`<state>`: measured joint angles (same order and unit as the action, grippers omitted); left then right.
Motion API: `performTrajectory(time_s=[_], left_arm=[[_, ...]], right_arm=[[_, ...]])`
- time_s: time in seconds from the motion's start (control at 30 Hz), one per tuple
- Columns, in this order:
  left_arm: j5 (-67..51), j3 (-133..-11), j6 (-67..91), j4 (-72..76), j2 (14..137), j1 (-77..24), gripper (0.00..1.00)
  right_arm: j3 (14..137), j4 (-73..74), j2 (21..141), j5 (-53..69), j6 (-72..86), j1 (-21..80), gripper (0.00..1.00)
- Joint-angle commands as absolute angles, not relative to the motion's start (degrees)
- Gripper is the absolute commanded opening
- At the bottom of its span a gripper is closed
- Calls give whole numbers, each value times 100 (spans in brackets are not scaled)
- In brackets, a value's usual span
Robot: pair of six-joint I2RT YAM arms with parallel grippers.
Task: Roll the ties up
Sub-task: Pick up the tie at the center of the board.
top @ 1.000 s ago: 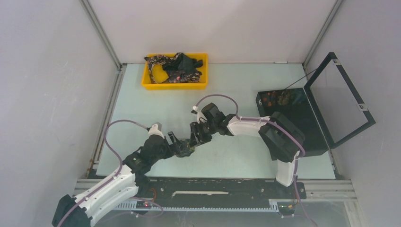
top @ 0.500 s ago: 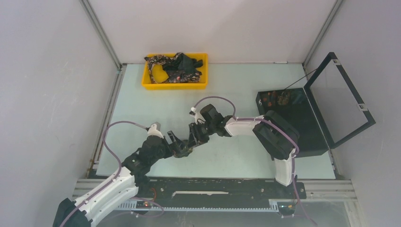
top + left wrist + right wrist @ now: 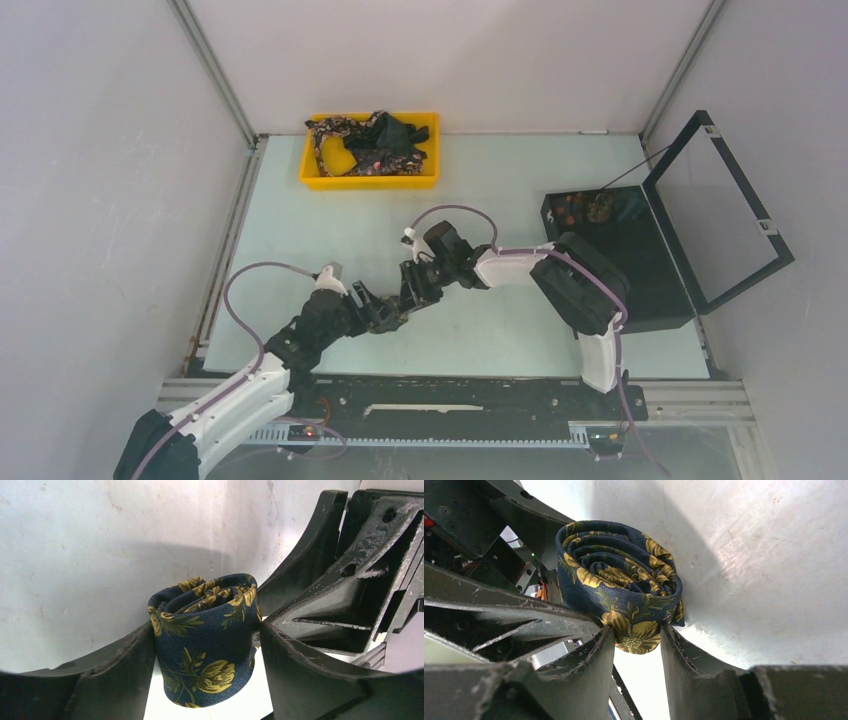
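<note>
On the surface [image 3: 300, 230] near seven o'clock, both hands are at the upright rolled tie [image 3: 205, 645]: left hand [image 3: 206, 630] closing around it from eight o'clock, right hand [image 3: 636, 632] opening at its side from two.

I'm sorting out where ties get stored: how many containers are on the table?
2. A yellow plastic tray at the far back, left of centre, holding tangled patterned ties; an open black hinged box at the right. None seem hidden.
</note>
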<state>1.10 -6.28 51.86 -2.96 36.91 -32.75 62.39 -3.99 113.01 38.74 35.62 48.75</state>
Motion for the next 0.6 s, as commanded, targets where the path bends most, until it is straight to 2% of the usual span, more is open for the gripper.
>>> performTrajectory(time_s=[0.0, 0.13, 0.23, 0.4, 0.57], left_arm=[[-146, -510, 5264, 270, 3937, -3212, 70], [-155, -527, 5273, 290, 3911, -3199, 54], [-174, -527, 5295, 283, 3799, -3199, 47], [-249, -666, 5300, 194, 3674, -3199, 42], [-273, -881, 5309, 42, 3394, -3199, 41]], right_arm=[[6253, -523, 11382, 3898, 3489, 4965, 43], [6005, -742, 11123, 3920, 3577, 4830, 51], [5785, -913, 10890, 3987, 3680, 4645, 56], [5511, -1050, 10545, 4077, 3828, 4402, 62], [5125, -1581, 10269, 4306, 4334, 4217, 81]])
